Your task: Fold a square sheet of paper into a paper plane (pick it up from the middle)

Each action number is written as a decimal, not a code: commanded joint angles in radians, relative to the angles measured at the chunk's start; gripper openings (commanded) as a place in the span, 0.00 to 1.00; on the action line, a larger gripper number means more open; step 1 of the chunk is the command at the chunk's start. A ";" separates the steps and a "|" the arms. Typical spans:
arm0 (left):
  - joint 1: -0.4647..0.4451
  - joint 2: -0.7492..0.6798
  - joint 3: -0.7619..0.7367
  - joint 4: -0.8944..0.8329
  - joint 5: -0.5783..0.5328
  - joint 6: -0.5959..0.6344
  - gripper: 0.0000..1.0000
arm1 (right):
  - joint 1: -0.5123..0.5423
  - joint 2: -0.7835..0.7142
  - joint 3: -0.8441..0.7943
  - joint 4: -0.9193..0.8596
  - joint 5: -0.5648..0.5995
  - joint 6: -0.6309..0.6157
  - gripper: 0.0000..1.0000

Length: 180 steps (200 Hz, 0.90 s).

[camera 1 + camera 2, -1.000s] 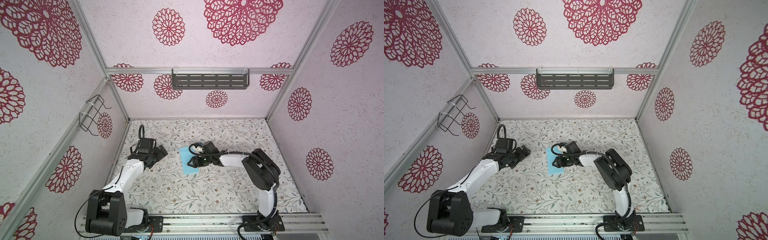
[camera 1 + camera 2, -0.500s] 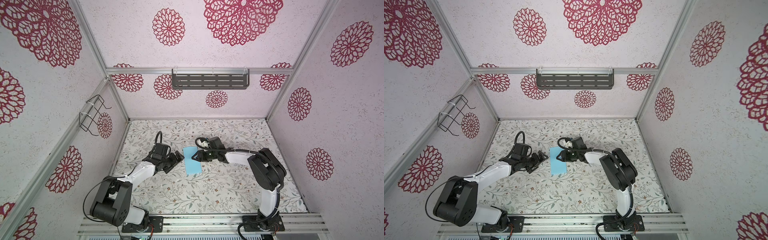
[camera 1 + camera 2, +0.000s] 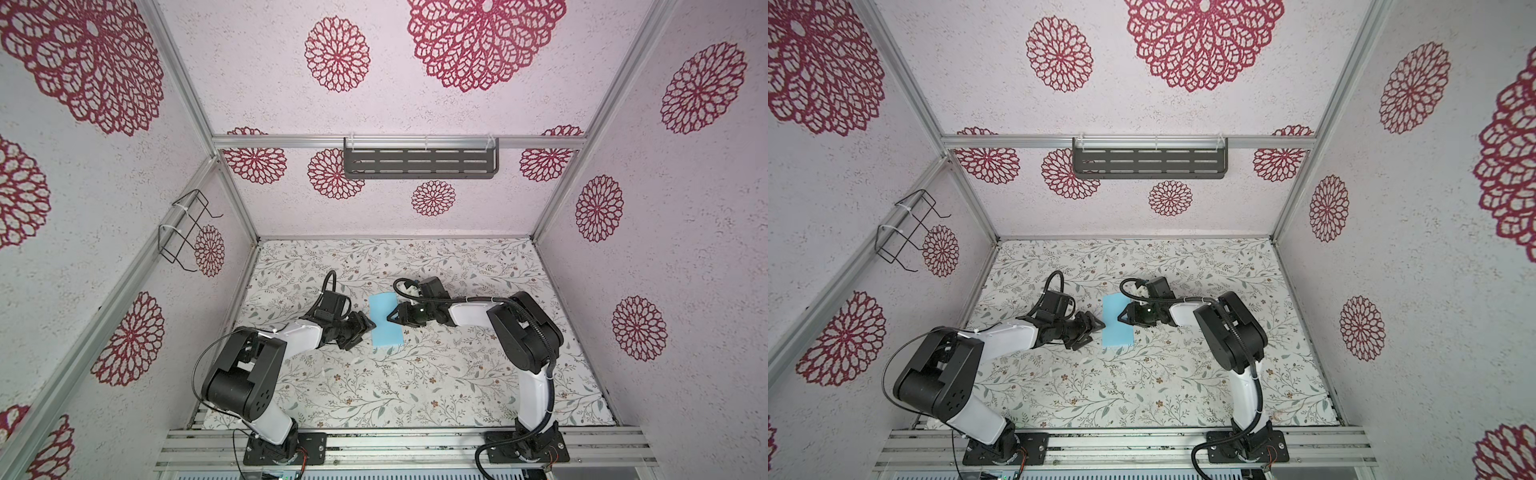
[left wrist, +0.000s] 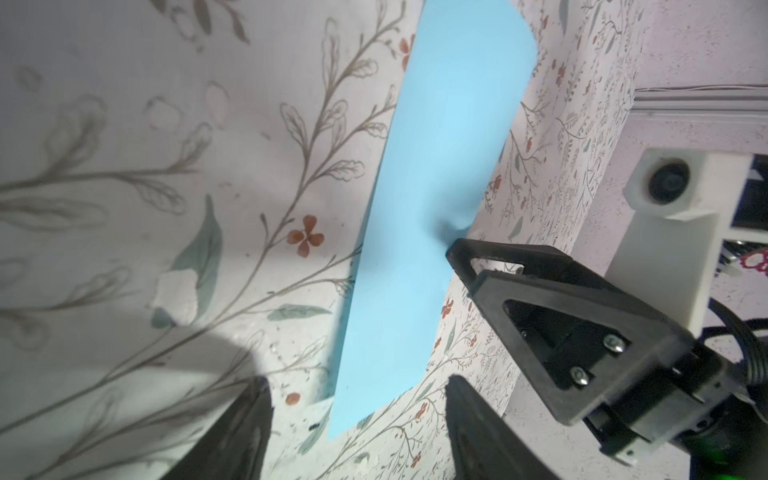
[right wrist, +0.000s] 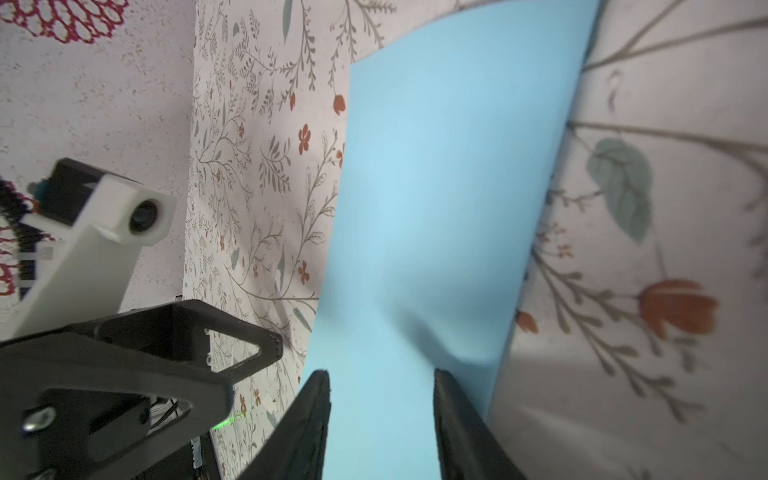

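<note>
We are partway into the job. The oblong sheet of paper (image 3: 385, 332) lies near the middle of the bench (image 3: 457, 374). It is flat for most of its length and is about twice as long as it is wide, so it is already folded in half. Both arms lie low and reach in from opposite sides toward the sheet's middle. The right pincer (image 3: 392, 320) is set on the sheet at its right edge, about halfway along. In the right wrist view its fingers (image 5: 316, 399) stand partly apart with blue paper running between them, and the sheet bulges into a soft pucker just ahead of them. We judge this to be the pick-up from the middle getting under way, though we cannot tell whether any paper is really caught. The left pincer (image 3: 363, 326) sits at the opposite edge, touching it or just beside it. In the left wrist view its jaws are wide apart and hold nothing. What is left, in our judgement, is most of the job: lifting the sheet, the nose folds and the wings.
</note>
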 commanded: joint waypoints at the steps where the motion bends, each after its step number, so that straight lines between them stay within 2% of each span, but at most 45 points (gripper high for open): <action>1: -0.008 0.034 0.017 0.063 0.042 -0.024 0.59 | -0.012 0.014 -0.015 0.002 -0.005 0.014 0.45; 46: -0.014 0.090 0.026 0.095 0.069 -0.028 0.51 | -0.018 0.014 -0.025 0.013 -0.009 0.019 0.45; 95: -0.014 0.166 0.068 0.160 0.192 0.004 0.49 | -0.025 0.016 -0.034 0.034 -0.034 0.037 0.45; 151: 0.010 0.187 0.099 0.208 0.186 -0.008 0.40 | -0.028 0.017 -0.028 0.038 -0.042 0.016 0.45; 180: 0.020 0.215 0.122 0.148 0.162 -0.022 0.35 | -0.026 0.013 -0.037 0.061 -0.070 -0.051 0.45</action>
